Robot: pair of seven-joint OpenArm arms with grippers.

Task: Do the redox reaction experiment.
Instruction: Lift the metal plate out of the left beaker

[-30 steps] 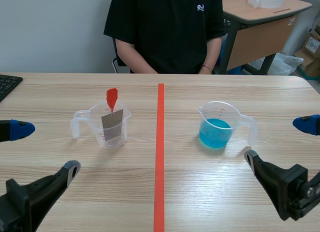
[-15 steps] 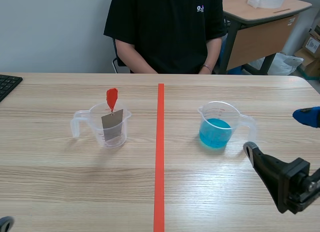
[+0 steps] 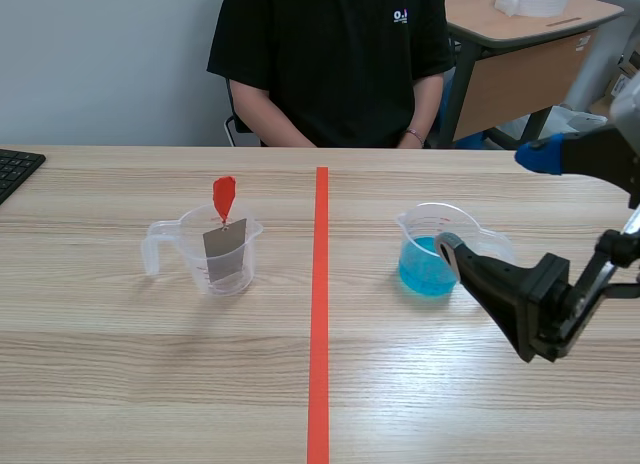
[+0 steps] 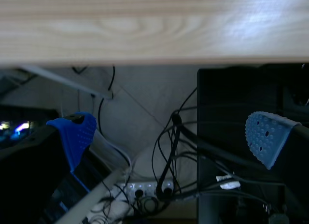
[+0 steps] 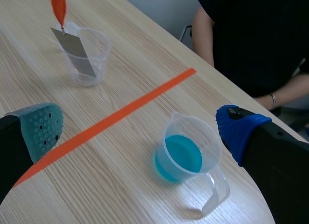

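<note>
My right gripper (image 3: 492, 201), spread wide, hangs just beside the blue-liquid beaker (image 3: 420, 256); I'd go on past it to the metal plate in the other cup.

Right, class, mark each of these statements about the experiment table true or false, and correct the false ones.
1. The measuring cup of blue liquid stands on the right arm's side of the orange-red tape line. True.
2. The grey metal plate sits in the blue liquid. False: it stands in the other clear measuring cup, across the line.
3. The right gripper is shut on the blue cup's handle. False: it is open and holds nothing; the cup lies ahead of it.
4. The left gripper is open, down below the table edge. True.
</note>
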